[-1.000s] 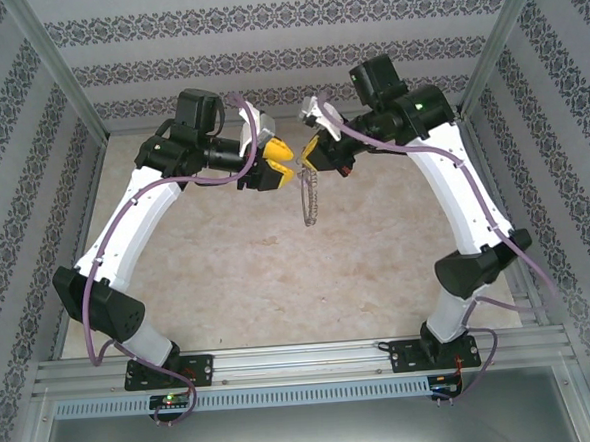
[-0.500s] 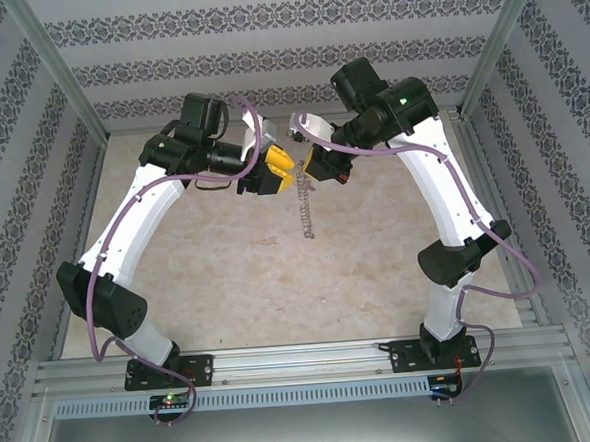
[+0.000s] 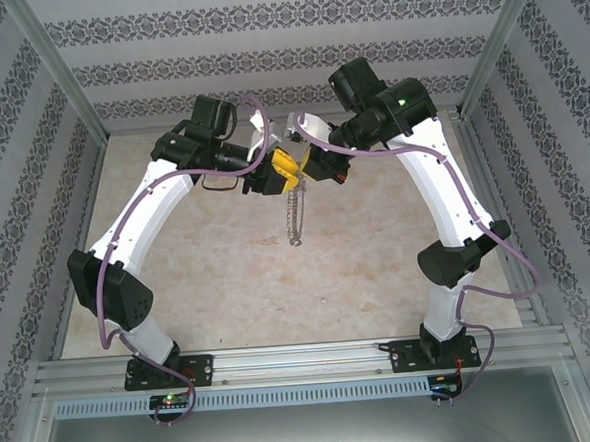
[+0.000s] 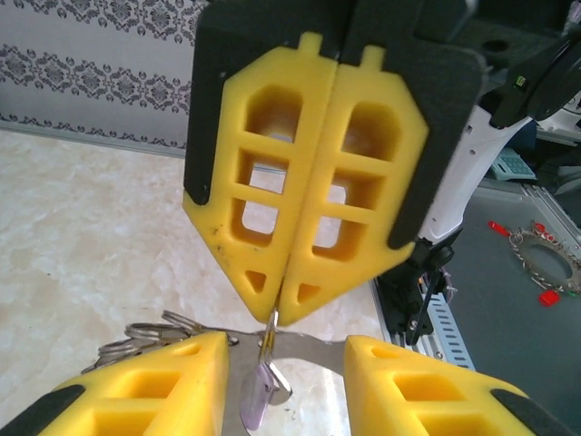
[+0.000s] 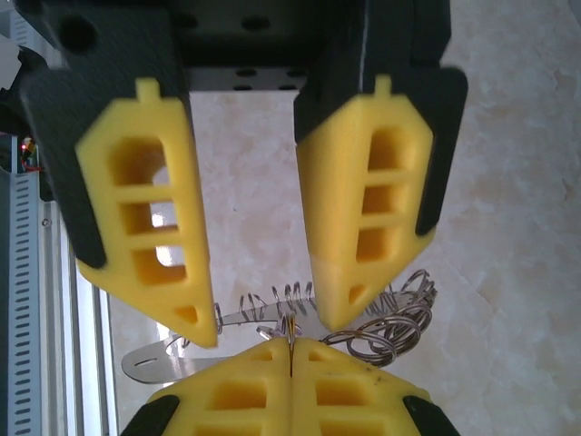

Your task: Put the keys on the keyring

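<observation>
Two grippers meet nose to nose above the middle of the table (image 3: pixel 208 276), and most of what could go wrong sits in that tight spot. The right gripper (image 5: pixel 290 350) has its yellow pads pressed together on one of the small silvery loops at the top of the keyring (image 3: pixel 293 216), so the whole hoop hangs edge-on below it. The left gripper (image 4: pixel 286 350) stands spread, one finger (image 5: pixel 329 263) on each side of the hoop's flat band, touching nothing that I can be sure of. A small silvery sliver (image 4: pixel 263 392) dangles just under the pinch; it may be one of the keys, but I cannot tell. My worry is that the grip is on so little metal. If the left fingers shut off-centre, they could nudge the band, twist the loop out of the right pads and drop the ring. They might also trap the neighbouring loops (image 5: pixel 390 320) and tangle them, or knock the two sets of pads together.
</observation>
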`<state>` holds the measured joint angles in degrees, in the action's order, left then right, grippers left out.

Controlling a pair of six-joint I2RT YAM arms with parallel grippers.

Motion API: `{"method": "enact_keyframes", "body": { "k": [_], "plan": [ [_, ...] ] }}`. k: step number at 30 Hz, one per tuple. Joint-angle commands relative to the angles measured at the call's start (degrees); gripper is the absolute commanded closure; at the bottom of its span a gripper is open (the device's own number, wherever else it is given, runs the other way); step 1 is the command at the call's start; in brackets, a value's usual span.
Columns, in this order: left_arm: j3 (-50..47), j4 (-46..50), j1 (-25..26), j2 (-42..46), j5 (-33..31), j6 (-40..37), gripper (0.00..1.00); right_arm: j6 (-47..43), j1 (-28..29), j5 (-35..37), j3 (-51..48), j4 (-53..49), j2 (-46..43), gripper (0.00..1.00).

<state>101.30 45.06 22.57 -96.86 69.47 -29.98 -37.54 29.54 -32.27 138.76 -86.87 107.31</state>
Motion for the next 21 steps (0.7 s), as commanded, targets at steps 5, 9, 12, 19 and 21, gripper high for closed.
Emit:
{"method": "enact_keyframes", "body": {
  "k": [5, 9, 12, 19, 21],
  "plan": [
    [1.3, -0.7, 0.9, -0.2, 2.1, 0.4, 0.65, -0.6, 0.9, -1.8, -0.4, 1.7, -1.9, 1.00],
    [1.1, -1.2, 1.0, 0.1, 2.1, 0.4, 0.75, -0.7, 1.0, -1.8, -0.7, 1.9, -1.9, 1.00],
    [1.1, -1.8, 1.0, 0.1, 2.5, 0.7, 0.78, -0.7, 1.0, -1.8, -0.7, 1.8, -1.8, 1.00],
    [1.1, -2.4, 1.0, 0.1, 3.7, 0.7, 0.91, -0.8, 1.0, -1.8, -0.6, 1.8, -1.4, 1.00],
    [1.1, -2.6, 1.0, 0.1, 4.1, 0.8, 1.00, -0.7, 1.0, -1.7, -0.6, 2.0, -1.4, 1.00]
  ]
}}
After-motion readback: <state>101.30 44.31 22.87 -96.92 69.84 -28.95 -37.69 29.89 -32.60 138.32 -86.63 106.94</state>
